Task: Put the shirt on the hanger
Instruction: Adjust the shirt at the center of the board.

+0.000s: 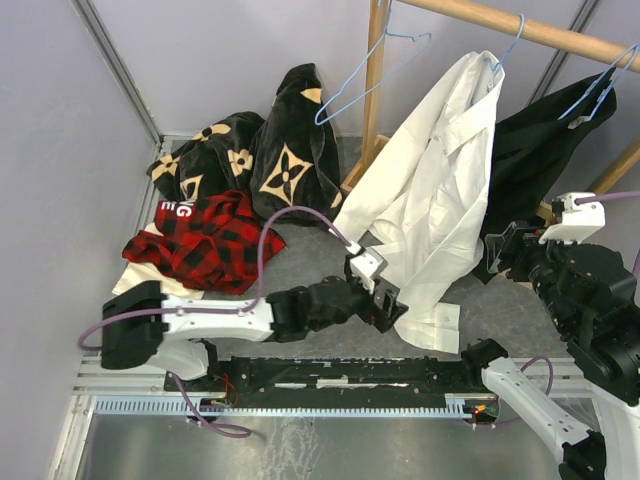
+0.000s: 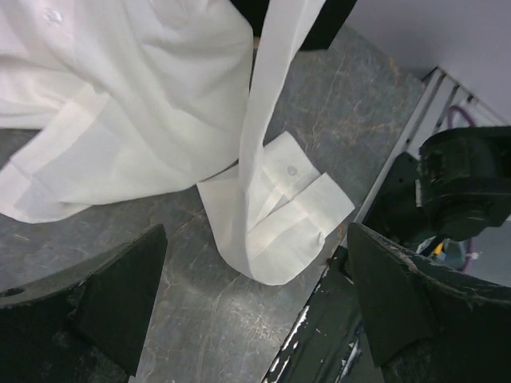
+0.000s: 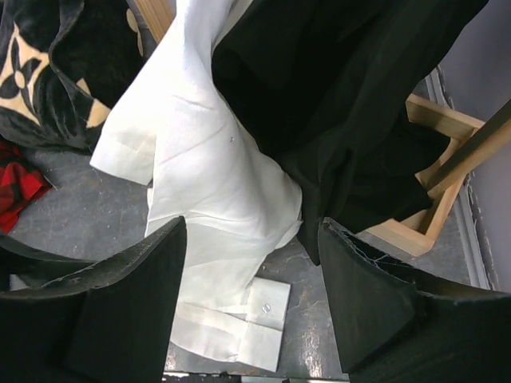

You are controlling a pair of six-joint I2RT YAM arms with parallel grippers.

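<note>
The white shirt (image 1: 435, 190) hangs from the wooden rod (image 1: 560, 38) on a light-blue hanger, of which only the hook (image 1: 512, 38) shows. Its sleeve cuff (image 1: 435, 325) rests on the table. My left gripper (image 1: 392, 302) is open and empty, low beside the shirt's lower edge; in the left wrist view the cuff (image 2: 279, 215) lies ahead of my open gripper (image 2: 255, 319). My right gripper (image 1: 500, 258) is open and empty, to the right of the shirt. In the right wrist view my right gripper (image 3: 251, 295) faces the shirt (image 3: 215, 175) and cuff (image 3: 267, 307).
A black garment (image 1: 535, 150) hangs on another blue hanger (image 1: 598, 85) right of the shirt. An empty blue hanger (image 1: 365, 80) hangs by the wooden post (image 1: 374, 60). A black garment with tan flowers (image 1: 270, 150) and a red plaid shirt (image 1: 205, 240) lie at the left. A wooden stand base (image 3: 431, 215) is at the right.
</note>
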